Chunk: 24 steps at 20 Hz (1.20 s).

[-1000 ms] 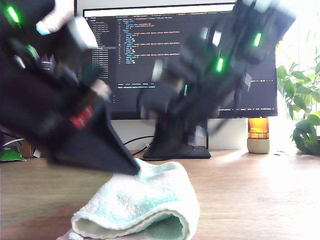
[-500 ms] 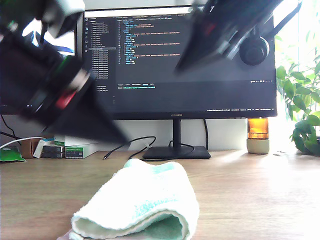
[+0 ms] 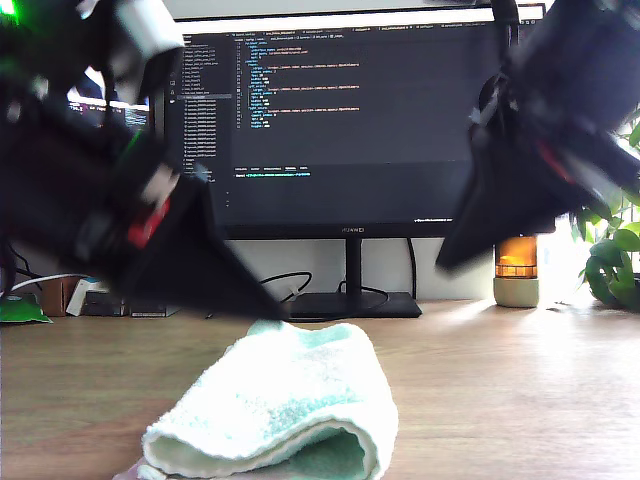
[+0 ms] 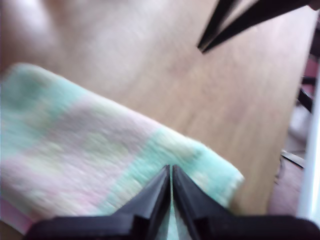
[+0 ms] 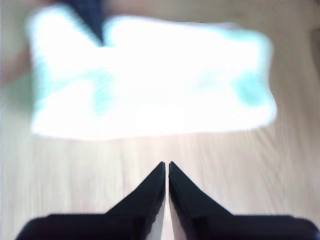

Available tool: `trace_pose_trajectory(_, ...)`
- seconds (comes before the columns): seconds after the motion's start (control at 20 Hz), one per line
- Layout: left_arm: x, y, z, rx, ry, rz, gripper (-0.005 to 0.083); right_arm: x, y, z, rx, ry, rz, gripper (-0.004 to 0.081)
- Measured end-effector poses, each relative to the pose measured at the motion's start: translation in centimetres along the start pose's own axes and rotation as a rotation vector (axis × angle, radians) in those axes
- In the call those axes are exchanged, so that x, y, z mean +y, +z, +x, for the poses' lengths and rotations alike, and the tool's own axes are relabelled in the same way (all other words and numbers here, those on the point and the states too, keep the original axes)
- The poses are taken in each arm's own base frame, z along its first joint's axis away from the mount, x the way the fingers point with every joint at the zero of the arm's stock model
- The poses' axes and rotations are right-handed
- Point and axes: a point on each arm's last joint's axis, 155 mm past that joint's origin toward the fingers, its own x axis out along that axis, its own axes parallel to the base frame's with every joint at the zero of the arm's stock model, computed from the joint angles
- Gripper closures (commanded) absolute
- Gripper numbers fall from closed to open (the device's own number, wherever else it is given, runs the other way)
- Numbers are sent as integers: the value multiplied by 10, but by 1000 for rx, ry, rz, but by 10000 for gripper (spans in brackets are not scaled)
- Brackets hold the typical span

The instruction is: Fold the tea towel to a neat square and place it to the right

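Observation:
The tea towel [image 3: 280, 400] lies folded on the wooden desk [image 3: 500, 380], low in the exterior view and a little to its left, with a rounded fold facing the camera. It looks white and mint with pink bands [image 4: 75, 150] and is washed out in the second wrist view [image 5: 150, 80]. My first gripper [image 3: 272, 314] is shut, its tip just above the towel's far edge [image 4: 171, 169]. My second gripper [image 3: 445, 265] is also shut and hangs raised at the exterior view's right, off the towel [image 5: 166, 164]. Both arms are blurred.
A monitor [image 3: 350, 120] on a black stand [image 3: 352, 303] fills the back. An amber jar [image 3: 517, 270] and a leafy plant [image 3: 610, 240] stand at the exterior view's right. Small boxes [image 3: 85, 298] and cables [image 3: 280, 285] lie at its left.
My first gripper lifted off the towel, then came back down to its far edge. My second gripper rose from the middle and swung to the exterior view's right. The towel has not moved.

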Motion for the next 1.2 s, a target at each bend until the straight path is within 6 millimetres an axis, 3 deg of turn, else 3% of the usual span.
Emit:
trace_pose_trajectory(0.1,-2,-6,3,20,-19,-7,797,12,13,0,-32,26,-121,779)
trace_pose_trajectory(0.2,-6,-16,7,50,-47,-19,797,28,22,-1,-74,84,-226,694)
trace_pose_trajectory(0.3,-8,-24,12,76,-64,-44,797,42,26,0,-106,141,-295,663)
trace_pose_trajectory(0.5,-8,-28,16,82,-68,-77,797,58,22,17,-93,207,-415,575)
trace_pose_trajectory(0.7,-14,-32,21,90,-107,-108,797,74,11,36,-71,281,-511,570)
trace_pose_trajectory(0.9,-21,-10,21,2,-151,-106,797,79,4,44,-46,306,-513,569)
trace_pose_trajectory(1.2,-19,-22,31,33,-158,-181,797,70,2,46,-15,266,-520,503)
